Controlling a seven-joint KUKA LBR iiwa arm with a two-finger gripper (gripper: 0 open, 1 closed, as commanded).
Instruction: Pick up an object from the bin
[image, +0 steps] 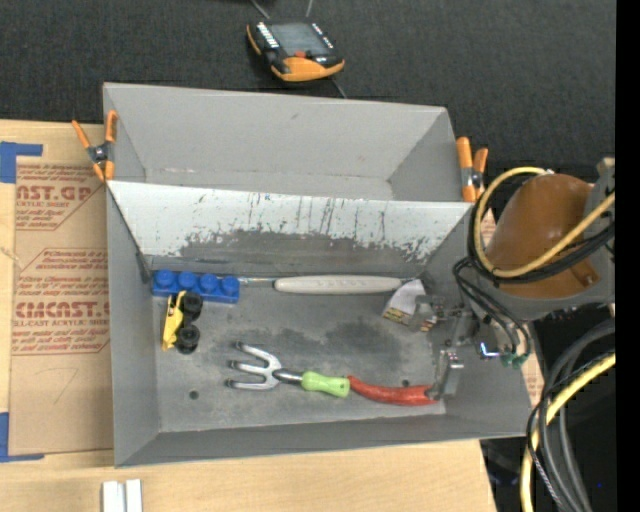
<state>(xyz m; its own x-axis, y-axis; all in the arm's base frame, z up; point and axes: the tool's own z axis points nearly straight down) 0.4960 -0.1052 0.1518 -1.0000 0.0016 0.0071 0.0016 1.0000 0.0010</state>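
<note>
several small things lie in the bin (290, 150); gripper (446, 380) beside red-handled fork (325, 383).

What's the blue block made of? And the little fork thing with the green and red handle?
The blue block looks like hard plastic: bright even colour, round studs on top, like a toy brick. The fork seems to have metal prongs, silvery and thin; its green and red handle looks like plastic or rubber, smooth and bright, but I can't tell which.
</note>
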